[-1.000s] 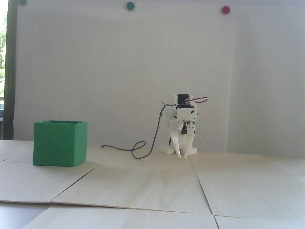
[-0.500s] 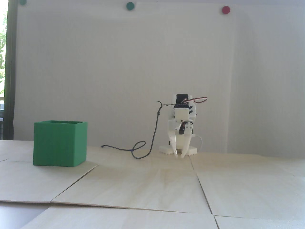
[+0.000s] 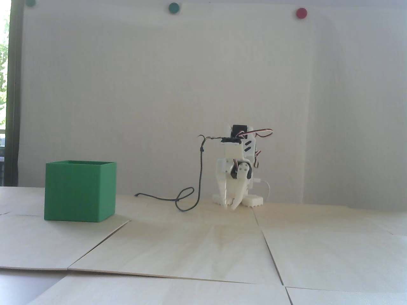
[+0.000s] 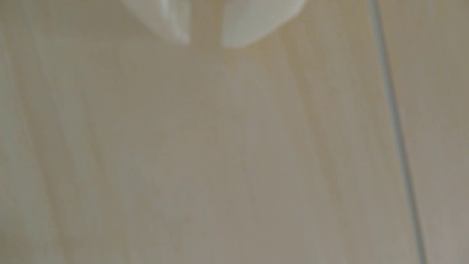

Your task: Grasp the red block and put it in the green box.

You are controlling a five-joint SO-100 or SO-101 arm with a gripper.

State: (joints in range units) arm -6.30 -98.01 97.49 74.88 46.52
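Fixed view: the green box (image 3: 80,192) is seen at left on the table (image 3: 203,251), well apart from the arm (image 3: 239,165). Cube shape, matte, thin walls, fine vertical ridging on the sides, top open. Its inside is hidden from this low angle. The red block is not seen in this view, so its location cannot be told.

The table is made of pale wood-grain panels, with seams running between them; one panel edge near the front is lifted slightly. The wall behind is plain white, with two green dots (image 3: 173,8) and a red dot (image 3: 301,13) along the top.

The arm is white plastic with black servos, folded low and compact at the back of the table. Red-white-black wires (image 3: 261,132) are looped off its top, and a thin dark cable (image 3: 190,190) is draped down and coiled on the table to its left. The gripper (image 3: 231,205) is pointed down at a tilt, with the tips just over or on the table surface. The fingers taper to points. A narrow gap is seen between the tips, and nothing is held.

Wrist view: heavily blurred. Two white tapered fingertips (image 4: 177,28) enter from the top edge, and the gripper (image 4: 205,44) is seen slightly parted with only bare wood between the tips. The table (image 4: 203,152) fills the frame with soft lengthwise grain. One panel seam (image 4: 396,127) runs down the right side.
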